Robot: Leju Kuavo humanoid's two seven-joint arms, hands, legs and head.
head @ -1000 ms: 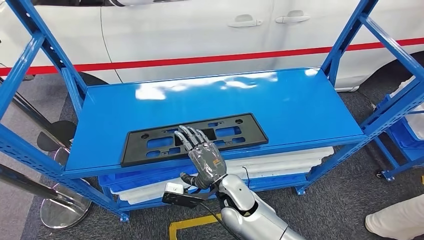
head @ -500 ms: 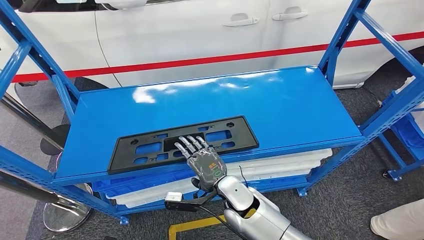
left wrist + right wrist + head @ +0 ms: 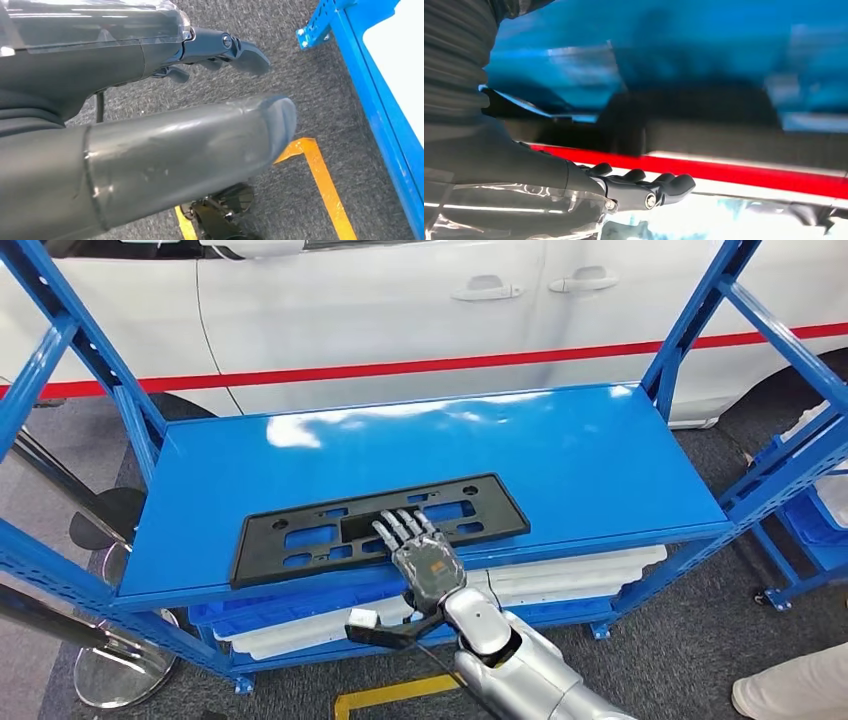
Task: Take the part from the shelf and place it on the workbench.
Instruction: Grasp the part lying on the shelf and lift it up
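Black plastic, long, flat and pierced with rectangular cut-outs, makes up the part (image 3: 378, 527), which is seen lying flat on the glossy blue metal shelf (image 3: 560, 455) close to its front edge, slightly askew to that edge. The right hand (image 3: 418, 550) is held over the part's middle from the front, palm down, with its fingers (image 3: 400, 528) stretched forward over the central cut-out; the thumb is hidden below the shelf edge. The part is not pinched, but whether it is touched cannot be told. In the right wrist view the dark fingers (image 3: 649, 186) are seen extended side by side beside the blurred blue shelf.

Compared with half a second ago, the hand is seen a little further right and slightly deeper over the part, and the part's near left corner is placed marginally further right; the whole picture has shifted as well, so much of this is owed to the camera.

The left hand (image 3: 150, 115) is seen in its wrist view hanging over grey carpet (image 3: 310, 100) with yellow floor tape (image 3: 320, 175), nothing held, its thumb and fingers apart.

A white car with a red stripe (image 3: 400, 368) stands behind the shelf, and white trays (image 3: 560, 570) are stacked on the lower tier.
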